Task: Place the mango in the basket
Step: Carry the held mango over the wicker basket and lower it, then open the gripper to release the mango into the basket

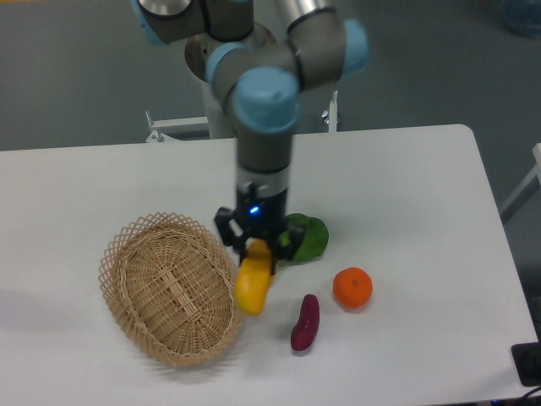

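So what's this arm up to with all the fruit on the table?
The arm's gripper is shut on the mango, holding it by its upper end so it hangs just beside the right rim of the wicker basket. The basket has nothing in it yet. An orange, a dark purple eggplant-shaped piece and a green vegetable lie on the white table, untouched.

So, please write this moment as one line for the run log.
gripper: shut on mango | mango: beside basket rim, not inside | orange, eggplant: on table
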`<state>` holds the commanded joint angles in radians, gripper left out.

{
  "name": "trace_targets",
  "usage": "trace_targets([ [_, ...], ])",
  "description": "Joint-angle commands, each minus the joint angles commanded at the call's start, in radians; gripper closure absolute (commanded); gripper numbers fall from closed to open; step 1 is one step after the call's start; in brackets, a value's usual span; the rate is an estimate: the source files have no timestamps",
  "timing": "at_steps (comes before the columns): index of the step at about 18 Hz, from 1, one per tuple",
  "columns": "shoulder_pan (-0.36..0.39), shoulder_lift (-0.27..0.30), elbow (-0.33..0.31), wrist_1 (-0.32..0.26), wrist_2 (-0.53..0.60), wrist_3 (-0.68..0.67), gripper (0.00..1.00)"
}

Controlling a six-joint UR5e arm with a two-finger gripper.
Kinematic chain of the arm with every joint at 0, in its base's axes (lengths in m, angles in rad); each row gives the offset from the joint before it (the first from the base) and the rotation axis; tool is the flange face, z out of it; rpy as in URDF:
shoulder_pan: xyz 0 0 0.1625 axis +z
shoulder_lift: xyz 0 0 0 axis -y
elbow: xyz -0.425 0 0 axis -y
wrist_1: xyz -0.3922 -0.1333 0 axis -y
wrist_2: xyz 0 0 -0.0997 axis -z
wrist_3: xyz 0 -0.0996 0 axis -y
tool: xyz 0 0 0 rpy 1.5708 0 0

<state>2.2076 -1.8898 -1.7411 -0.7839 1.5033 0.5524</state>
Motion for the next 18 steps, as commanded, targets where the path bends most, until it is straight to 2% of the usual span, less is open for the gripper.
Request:
trace_targets([
  [7, -0.086, -0.072, 0.002, 0.003, 0.0, -0.092, 0.54],
  [18, -0.124, -0.114, -0.003, 0.009, 0.011, -0.037, 0.51],
])
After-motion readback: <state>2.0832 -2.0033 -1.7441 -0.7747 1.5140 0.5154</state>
